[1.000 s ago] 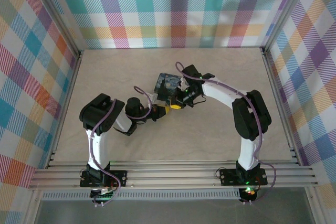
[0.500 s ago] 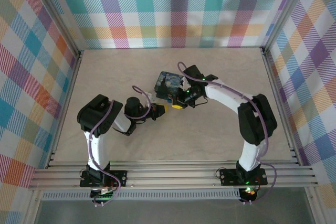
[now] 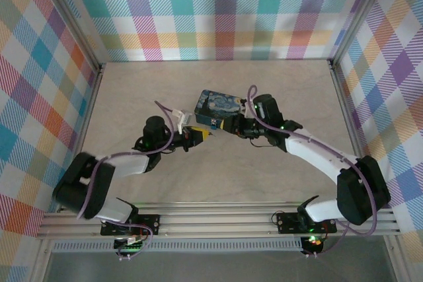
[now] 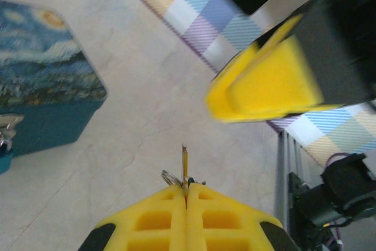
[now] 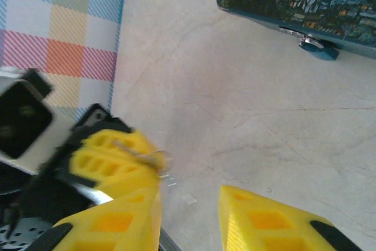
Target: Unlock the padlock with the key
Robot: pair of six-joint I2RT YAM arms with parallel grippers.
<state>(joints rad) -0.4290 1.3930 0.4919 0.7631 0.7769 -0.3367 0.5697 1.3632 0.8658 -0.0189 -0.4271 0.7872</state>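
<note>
My left gripper is shut on a small brass key; its blade sticks out forward and a key ring hangs beside it. The blue padlock hangs on the front latch of a box with a starry-night print, and it shows at the left edge of the left wrist view. My right gripper is open with nothing between its fingers, close to the right of the left gripper. Both grippers hover just in front of the box, the right gripper a little higher in the top view.
Plaid walls enclose the beige table on three sides. An aluminium rail frame runs along the near edge. Open floor lies to the left, right and behind the box.
The right gripper has opened and drawn back to the right of the box's front. The left arm has lifted its gripper higher, still holding the key near the box.
</note>
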